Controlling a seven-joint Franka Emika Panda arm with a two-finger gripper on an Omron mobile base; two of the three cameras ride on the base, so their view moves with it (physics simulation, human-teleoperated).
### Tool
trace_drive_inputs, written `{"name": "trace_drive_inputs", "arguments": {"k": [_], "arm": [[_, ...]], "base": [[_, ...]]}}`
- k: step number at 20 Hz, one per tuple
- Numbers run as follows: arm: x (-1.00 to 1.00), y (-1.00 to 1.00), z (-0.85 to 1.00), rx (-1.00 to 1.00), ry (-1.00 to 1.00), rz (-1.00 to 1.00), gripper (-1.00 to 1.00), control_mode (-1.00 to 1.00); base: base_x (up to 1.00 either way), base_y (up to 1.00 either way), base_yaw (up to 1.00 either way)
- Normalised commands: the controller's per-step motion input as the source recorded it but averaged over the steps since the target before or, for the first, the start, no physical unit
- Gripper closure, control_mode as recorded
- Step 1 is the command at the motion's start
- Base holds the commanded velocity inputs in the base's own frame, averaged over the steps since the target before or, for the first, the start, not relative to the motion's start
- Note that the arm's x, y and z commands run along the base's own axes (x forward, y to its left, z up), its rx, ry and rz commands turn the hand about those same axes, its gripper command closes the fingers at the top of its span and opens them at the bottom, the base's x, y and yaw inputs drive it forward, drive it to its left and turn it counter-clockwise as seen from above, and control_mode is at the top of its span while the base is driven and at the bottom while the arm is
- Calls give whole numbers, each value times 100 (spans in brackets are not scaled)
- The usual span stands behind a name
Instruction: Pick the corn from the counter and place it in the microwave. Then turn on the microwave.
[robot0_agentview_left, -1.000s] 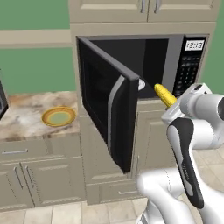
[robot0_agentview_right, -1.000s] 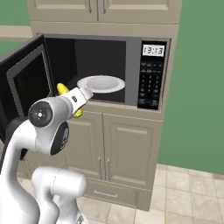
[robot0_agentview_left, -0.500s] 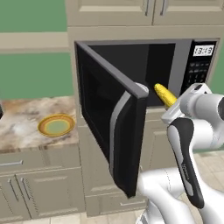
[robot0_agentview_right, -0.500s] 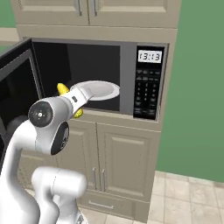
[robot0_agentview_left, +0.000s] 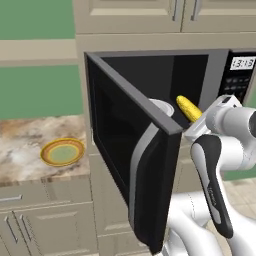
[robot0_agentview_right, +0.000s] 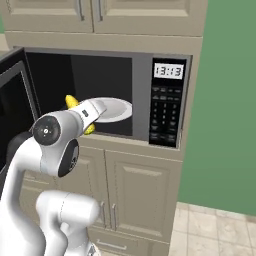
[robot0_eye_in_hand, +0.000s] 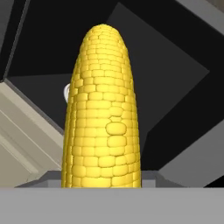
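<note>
Corn (robot0_agentview_left: 189, 108) gripped in the claw (robot0_agentview_left: 196, 125), sticking out ahead of it, tip aimed into the microwave (robot0_agentview_right: 150, 80) cavity. Claw closed about the cob's base, fingers themselves hidden, so can't tell exact contact. Up close in the hand view, corn (robot0_eye_in_hand: 103, 113) standing tall against the dark interior. Sitting right at the cavity's mouth, still short of the white plate (robot0_agentview_right: 116, 108), not touching it as far as can be told. Door (robot0_agentview_left: 132, 150) swung wide open to the left. Clock panel (robot0_agentview_right: 169, 102) lit on the right side. Green-and-yellow dish (robot0_agentview_left: 62, 152) out on the worktop (robot0_agentview_left: 25, 145), well left of everything.
</note>
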Motion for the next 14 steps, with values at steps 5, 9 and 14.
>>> {"name": "trace_drive_inputs", "arguments": {"k": [5,9,14], "arm": [[0,0,0,0,0,0,100,100],[0,0,0,0,0,0,100,100],[0,0,0,0,0,0,100,100]], "base": [[40,-13,0],[40,-11,0],[41,-7,0]]}}
